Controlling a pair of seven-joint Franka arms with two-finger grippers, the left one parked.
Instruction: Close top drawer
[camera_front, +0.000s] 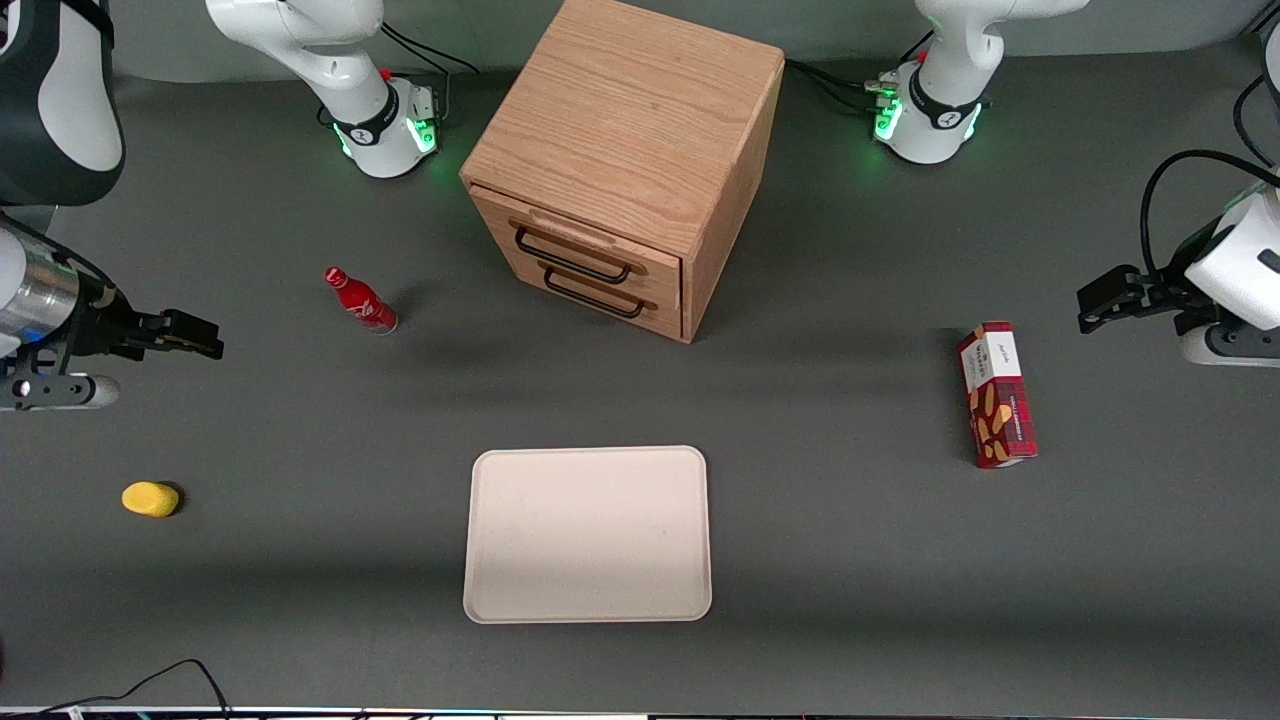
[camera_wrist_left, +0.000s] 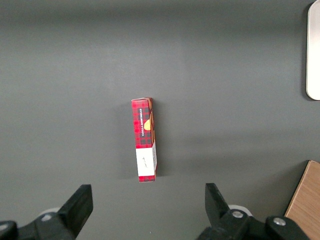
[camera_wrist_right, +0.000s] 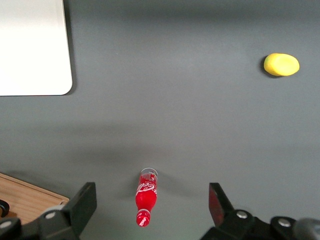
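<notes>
At the working arm's end of the table, the gripper (camera_front: 190, 335) hangs with its fingers spread wide and nothing between them, well apart from the cabinet (camera_front: 625, 150). From the gripper, the cabinet lies at about two o'clock in the front view, with the red bottle (camera_front: 358, 300) standing between them.

The top drawer (camera_front: 580, 248) sits in the cabinet's front face, above its twin, and juts out slightly past the lower front, so it looks only a little way open. Its black bar handle (camera_front: 572, 256) faces the tray (camera_front: 588, 534), which lies at six o'clock from the cabinet, nearer the front camera.

Since the task needs a push rather than a grasp, the open fingers probably matter little; a flat contact on the drawer's front panel would do. The bottle is upright and slender, likely to topple if brushed, so the approach seems best routed around it. The yellow object (camera_front: 150, 499) and the red snack box (camera_front: 996, 394) lie well clear of that path.
</notes>
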